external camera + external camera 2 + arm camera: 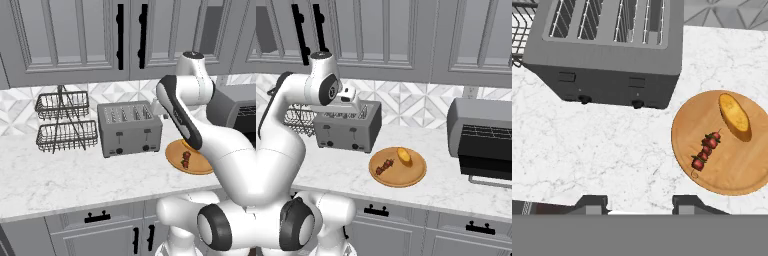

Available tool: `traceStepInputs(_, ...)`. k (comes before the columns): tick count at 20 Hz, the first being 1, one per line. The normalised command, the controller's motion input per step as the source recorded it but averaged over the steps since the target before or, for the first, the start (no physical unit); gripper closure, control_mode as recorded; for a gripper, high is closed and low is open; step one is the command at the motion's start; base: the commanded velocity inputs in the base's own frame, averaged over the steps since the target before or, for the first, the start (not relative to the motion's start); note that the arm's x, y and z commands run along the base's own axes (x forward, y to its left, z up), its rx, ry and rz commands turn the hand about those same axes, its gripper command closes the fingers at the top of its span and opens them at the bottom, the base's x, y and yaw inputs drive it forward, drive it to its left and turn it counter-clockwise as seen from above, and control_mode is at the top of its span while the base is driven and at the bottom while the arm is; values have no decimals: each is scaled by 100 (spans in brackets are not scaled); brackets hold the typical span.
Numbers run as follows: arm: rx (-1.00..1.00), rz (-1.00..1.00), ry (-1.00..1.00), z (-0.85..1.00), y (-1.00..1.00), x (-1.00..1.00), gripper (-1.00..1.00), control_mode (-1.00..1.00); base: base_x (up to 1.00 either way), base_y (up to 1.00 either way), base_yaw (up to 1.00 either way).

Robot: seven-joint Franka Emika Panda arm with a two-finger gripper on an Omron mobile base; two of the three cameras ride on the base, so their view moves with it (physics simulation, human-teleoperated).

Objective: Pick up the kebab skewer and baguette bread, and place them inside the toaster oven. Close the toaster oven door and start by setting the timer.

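On the marbled white table [587, 150] we count one round wooden board [732, 170] carrying one kebab skewer [706, 150] of glossy red chunks and one oblong, crusty baguette bread [734, 116]. Our end effector [639, 202] hangs above, jaws parted, grasping nothing.

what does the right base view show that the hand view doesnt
Right base view alone: the toaster oven at the right end of the counter, its door hanging open with the wire rack visible inside, plus the wall cabinets above and the drawers below the counter.

Hand view alone: the gripper with its two finger tips apart and nothing between them, looking down at the counter between the toaster and the board.

Both: the grey toaster, the round wooden board beside it, and on that board the kebab skewer and the baguette bread, lying apart.
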Motion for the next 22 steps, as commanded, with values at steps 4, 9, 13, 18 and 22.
traceStepInputs(4, 0, 0, 0, 0, 0, 0, -100, 100, 0, 0, 0)
traceStepInputs(9, 0, 0, 0, 0, 0, 0, -100, 100, 0, 0, 0)
traceStepInputs(13, 0, 0, 0, 0, 0, 0, -100, 100, -5, -42, 0)
traceStepInputs(18, 0, 0, 0, 0, 0, 0, -100, 100, -1, -72, -3)
traceStepInputs(22, 0, 0, 0, 0, 0, 0, -100, 100, 0, -69, -4)
